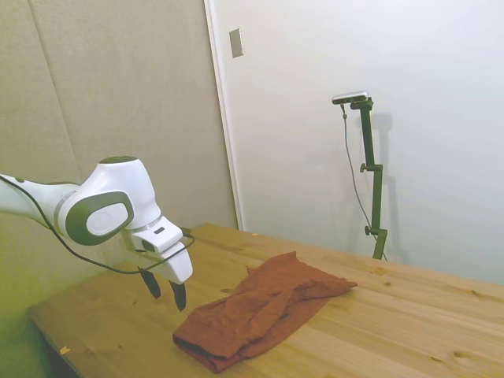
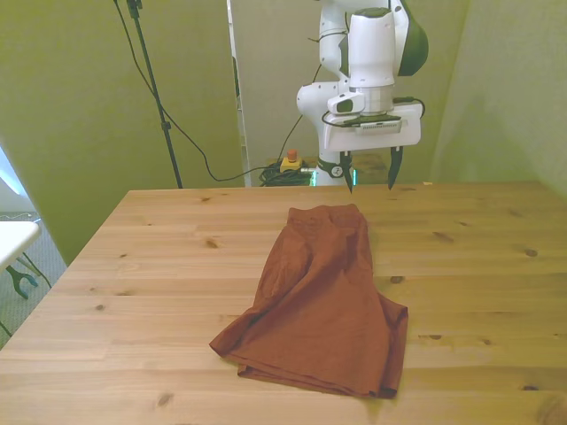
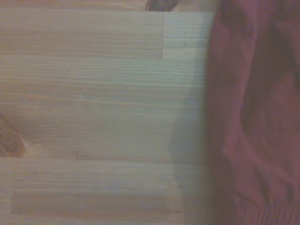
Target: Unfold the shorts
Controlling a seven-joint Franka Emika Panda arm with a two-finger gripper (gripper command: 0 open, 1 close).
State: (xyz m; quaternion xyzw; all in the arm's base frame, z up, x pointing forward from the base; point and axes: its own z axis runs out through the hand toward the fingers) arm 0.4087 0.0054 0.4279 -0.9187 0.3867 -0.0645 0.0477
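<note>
Hovering open hand (image 2: 371, 173) above table (image 2: 159, 266), beside shorts (image 2: 323, 292)

One shorts (image 2: 323, 297), one pincer (image 2: 370, 173), one table (image 2: 159, 266).

A robotics lab or test room — a white robot arm (image 2: 368, 62) stands behind the far edge of a bare pine tabletop (image 2: 159, 266), cables (image 2: 190, 142) trail down behind that tabletop, and plain fabric panels (image 1: 118, 87) and a blank wall (image 1: 425, 71) enclose it.
</note>
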